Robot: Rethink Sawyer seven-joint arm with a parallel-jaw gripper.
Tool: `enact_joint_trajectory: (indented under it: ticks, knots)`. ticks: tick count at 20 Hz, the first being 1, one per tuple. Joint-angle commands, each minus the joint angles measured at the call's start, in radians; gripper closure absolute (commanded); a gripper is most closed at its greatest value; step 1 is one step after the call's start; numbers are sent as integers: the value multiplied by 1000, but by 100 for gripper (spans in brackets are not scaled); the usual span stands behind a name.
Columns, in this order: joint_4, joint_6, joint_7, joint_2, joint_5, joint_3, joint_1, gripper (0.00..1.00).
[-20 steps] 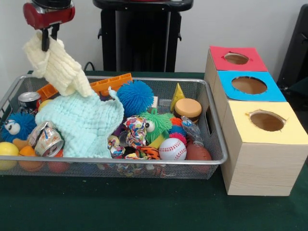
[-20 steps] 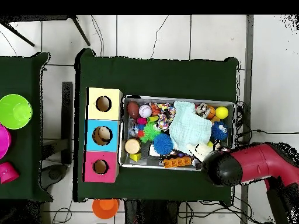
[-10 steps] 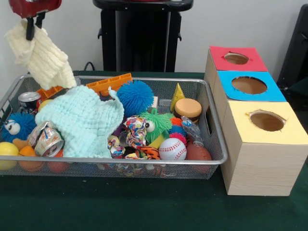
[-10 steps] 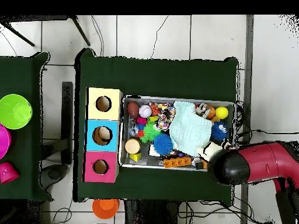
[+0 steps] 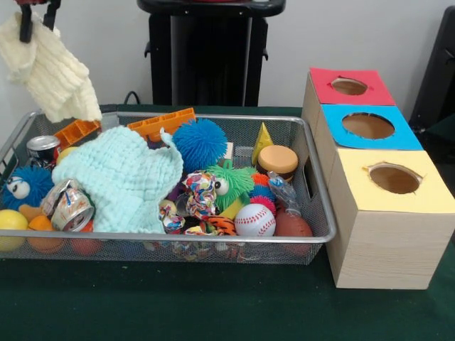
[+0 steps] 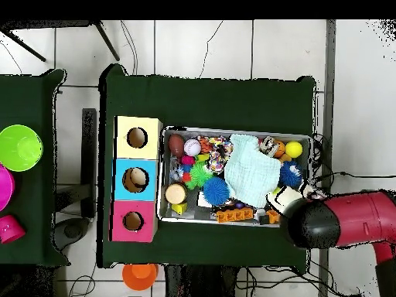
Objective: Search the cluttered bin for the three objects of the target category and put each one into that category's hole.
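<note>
Cream cloth [image 5: 51, 67] hangs from gripper [image 5: 35, 18] | bin [image 5: 313, 192] cluttered

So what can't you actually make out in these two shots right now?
- Claw: front view, top edge cuts it off; overhead, the arm covers it.
- Under the mint cloth: hidden in both views.
- Box holes: floors out of sight.
- Crushed can label: too small.

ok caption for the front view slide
Pincer lifts a cream knitted cloth clear of the cluttered wire bin beside three colour-topped boxes.
</note>
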Motion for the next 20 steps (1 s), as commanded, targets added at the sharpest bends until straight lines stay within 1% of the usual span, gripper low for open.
enact_joint_trajectory:
  ticks: [1,2,3,4,5,6,9,10,11,12,13,16,18,20]
  knots:
    - [95,15,-194,-22,-12,-14,11,0]
    - [90,14,-199,-16,-14,-16,5,0]
    - [96,15,-204,-26,-4,-12,2,0]
    - [93,4,-228,-19,-13,-16,-28,0]
    - [100,1,-234,-30,-2,-12,-35,0]
    - [103,6,-200,-22,0,-11,-5,0]
    - [146,-12,-193,-69,37,6,-14,0]
    - [183,-36,-190,-113,85,26,-28,0]
    - [207,-46,-209,-162,138,48,-47,0]
    - [247,-68,-210,-212,197,67,-64,0]
    - [280,-88,-223,-261,268,93,-90,0]
    - [402,-160,-265,-397,541,192,-168,0]
    - [482,-208,-326,-497,743,250,-208,0]
    - [553,-244,-408,-590,936,257,-203,0]
